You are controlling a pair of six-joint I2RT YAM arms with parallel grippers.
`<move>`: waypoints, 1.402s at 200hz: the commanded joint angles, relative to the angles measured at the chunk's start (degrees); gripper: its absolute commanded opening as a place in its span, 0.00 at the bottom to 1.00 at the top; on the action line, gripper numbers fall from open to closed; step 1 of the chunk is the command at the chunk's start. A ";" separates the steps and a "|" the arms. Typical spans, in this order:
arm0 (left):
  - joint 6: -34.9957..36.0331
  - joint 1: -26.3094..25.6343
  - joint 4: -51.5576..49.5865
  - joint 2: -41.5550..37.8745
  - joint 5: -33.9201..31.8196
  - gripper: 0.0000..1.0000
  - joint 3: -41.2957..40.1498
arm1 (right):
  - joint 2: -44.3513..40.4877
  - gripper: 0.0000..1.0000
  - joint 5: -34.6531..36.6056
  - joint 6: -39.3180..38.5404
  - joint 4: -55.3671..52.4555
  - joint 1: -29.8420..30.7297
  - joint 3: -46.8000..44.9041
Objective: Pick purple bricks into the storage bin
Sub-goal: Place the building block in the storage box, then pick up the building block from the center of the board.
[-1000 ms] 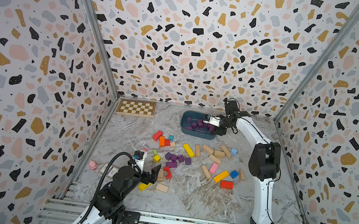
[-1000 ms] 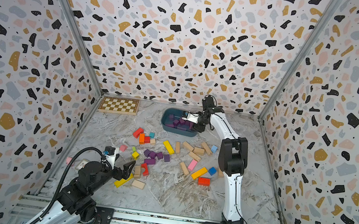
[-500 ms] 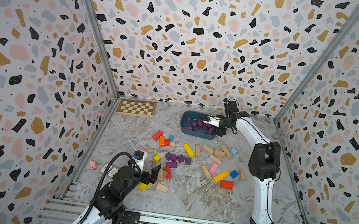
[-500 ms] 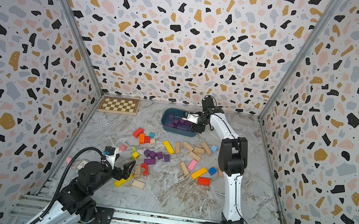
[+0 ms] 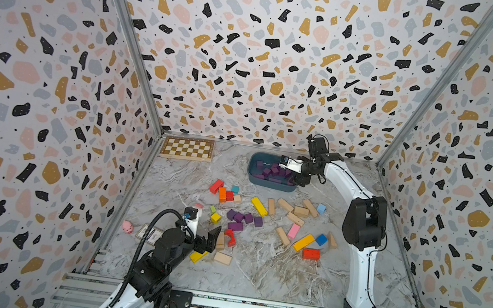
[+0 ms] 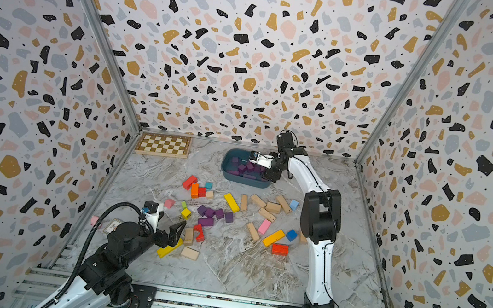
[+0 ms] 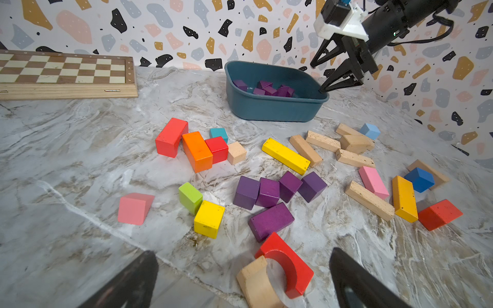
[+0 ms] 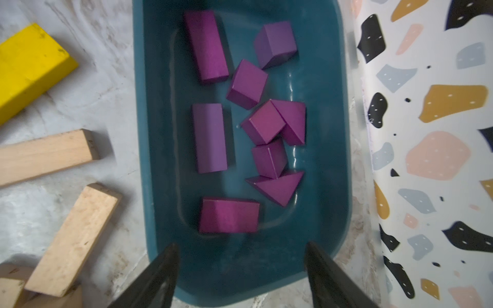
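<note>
Purple bricks [image 7: 268, 192], five loose in a cluster on the near side of the storage bin [image 7: 272, 109], straight ahead of the left gripper [image 7: 241, 256], spread wide and empty, the one bar nearest and slanted. Farther, over the bin's end: right gripper [image 8: 241, 245], jaws apart, nothing held.

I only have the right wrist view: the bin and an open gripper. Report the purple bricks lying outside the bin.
Observer: Five purple bricks lie clustered on the table: four small ones in a row and one bar.
Operator: Give me the left gripper's state.
Observer: The left gripper is open and empty, low beside a red arch block, with the cluster ahead of it.
Operator: Name whatever else sits along the back wall.
Observer: A chessboard lies flat there, apart from the storage bin.
</note>
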 commanded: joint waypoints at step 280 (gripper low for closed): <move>-0.52 -0.20 -26.66 50.58 0.32 0.96 44.13 | -57.01 0.96 -7.94 55.76 48.21 15.22 -82.44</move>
